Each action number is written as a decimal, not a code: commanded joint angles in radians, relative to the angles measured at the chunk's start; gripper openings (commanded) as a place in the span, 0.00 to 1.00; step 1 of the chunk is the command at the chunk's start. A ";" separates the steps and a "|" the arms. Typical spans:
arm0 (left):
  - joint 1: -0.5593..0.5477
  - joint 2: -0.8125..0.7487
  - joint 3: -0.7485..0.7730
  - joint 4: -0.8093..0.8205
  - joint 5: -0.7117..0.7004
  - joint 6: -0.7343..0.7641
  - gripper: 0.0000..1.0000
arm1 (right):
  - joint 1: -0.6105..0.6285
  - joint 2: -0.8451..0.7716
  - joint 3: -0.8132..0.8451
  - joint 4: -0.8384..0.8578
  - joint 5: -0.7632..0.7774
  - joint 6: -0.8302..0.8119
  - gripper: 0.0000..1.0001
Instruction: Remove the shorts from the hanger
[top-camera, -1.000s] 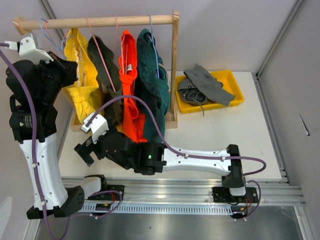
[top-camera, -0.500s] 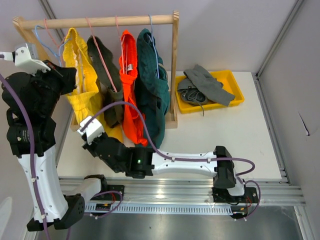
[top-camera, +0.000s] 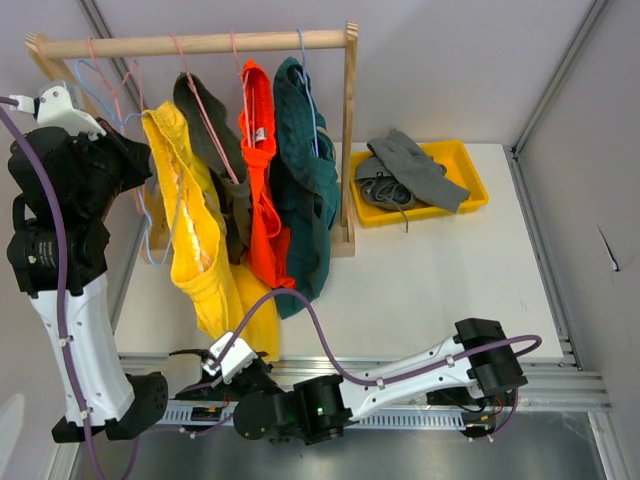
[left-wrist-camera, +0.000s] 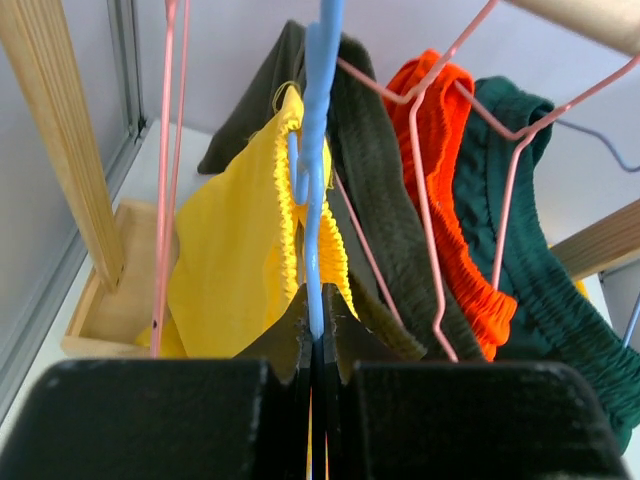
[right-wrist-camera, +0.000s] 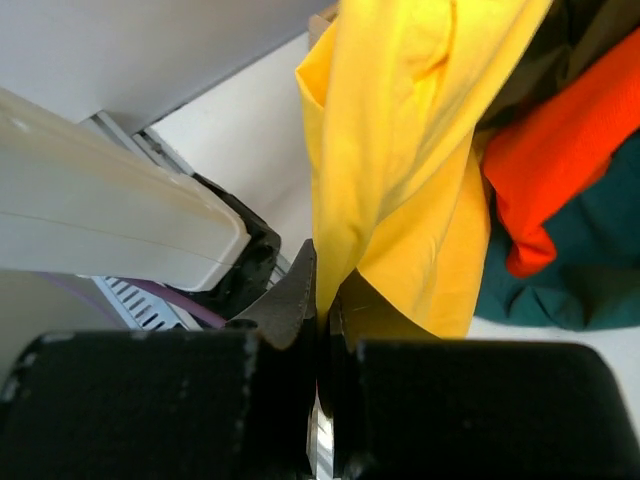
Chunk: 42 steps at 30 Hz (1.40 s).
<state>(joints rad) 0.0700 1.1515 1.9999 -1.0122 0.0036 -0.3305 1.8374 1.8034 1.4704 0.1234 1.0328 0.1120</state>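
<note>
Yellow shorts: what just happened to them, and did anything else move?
The right claw, shut on the soft yellow fabric shorts, pulled back toward the near edge of the table, stretching them downward. The left claw holds the thin blue hanger. The olive pair, orange pair and teal pair stayed hanging; the grey pair stayed in the yellow tray.

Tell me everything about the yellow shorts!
The yellow shorts are soft, bright fabric with a gathered waistband. They hang stretched out long and slanted, their top hooked on a blue hanger that the left gripper pinches. The right gripper pinches their bottom end, low down. They lie against the olive shorts.
</note>
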 joint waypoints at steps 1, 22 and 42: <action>0.004 -0.004 0.050 0.262 -0.054 0.022 0.00 | 0.023 -0.021 -0.024 -0.041 0.036 0.114 0.00; -0.139 -0.400 -0.343 -0.101 -0.074 -0.117 0.00 | -0.392 0.011 0.191 -0.076 -0.324 -0.015 0.00; -0.184 -0.535 -0.500 -0.457 0.126 -0.223 0.00 | -0.544 0.099 0.346 -0.164 -0.470 -0.076 0.00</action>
<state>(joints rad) -0.1028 0.6044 1.3495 -1.3350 0.0437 -0.5526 1.3277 1.8767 1.7519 -0.0540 0.6147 0.0078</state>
